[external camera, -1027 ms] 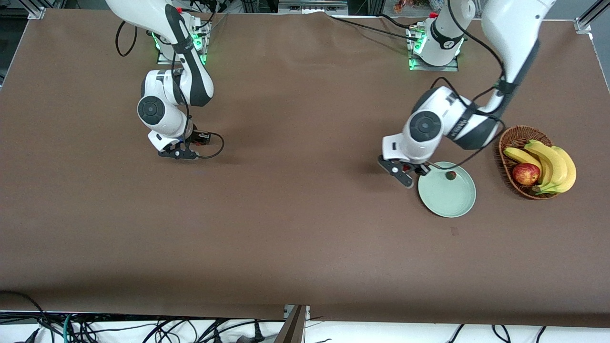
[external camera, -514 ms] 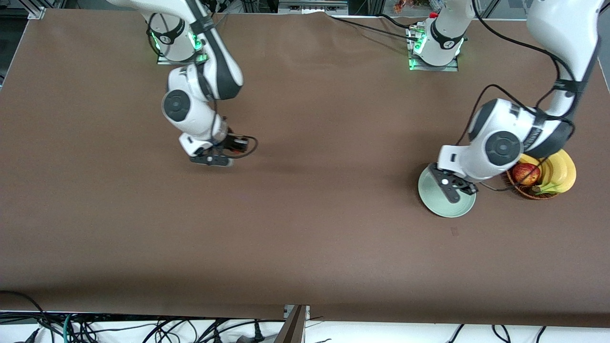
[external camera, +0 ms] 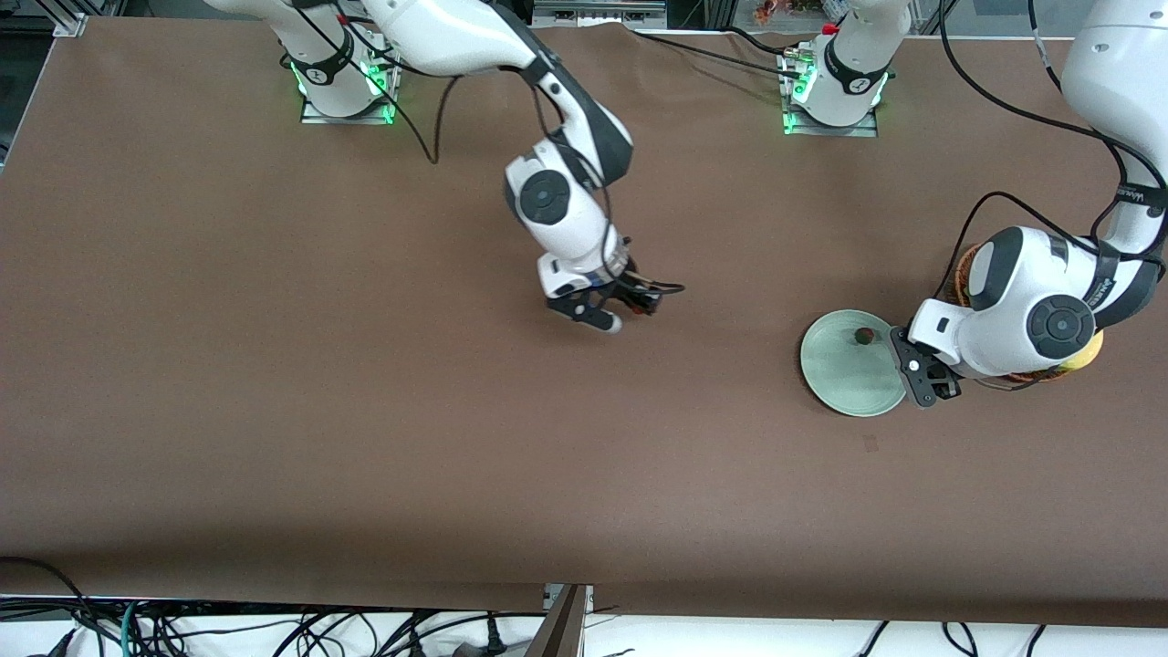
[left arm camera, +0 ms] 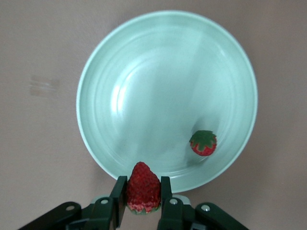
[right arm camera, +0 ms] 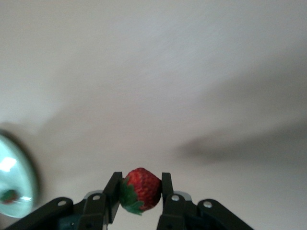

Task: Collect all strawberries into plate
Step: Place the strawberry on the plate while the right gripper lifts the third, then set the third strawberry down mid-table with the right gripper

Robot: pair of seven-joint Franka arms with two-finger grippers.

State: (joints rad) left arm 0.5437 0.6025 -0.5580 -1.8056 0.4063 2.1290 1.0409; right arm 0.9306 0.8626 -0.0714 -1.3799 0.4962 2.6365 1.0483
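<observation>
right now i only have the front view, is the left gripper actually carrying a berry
Observer: Yes. The left wrist view shows the left gripper shut on a strawberry at the edge of the plate.
Operator: and the right one
Observer: The right gripper is shut on another strawberry, over bare table, short of the plate.
Operator: what's that dark spot on the plate
Observer: A third strawberry lying in the plate, green top showing.
</observation>
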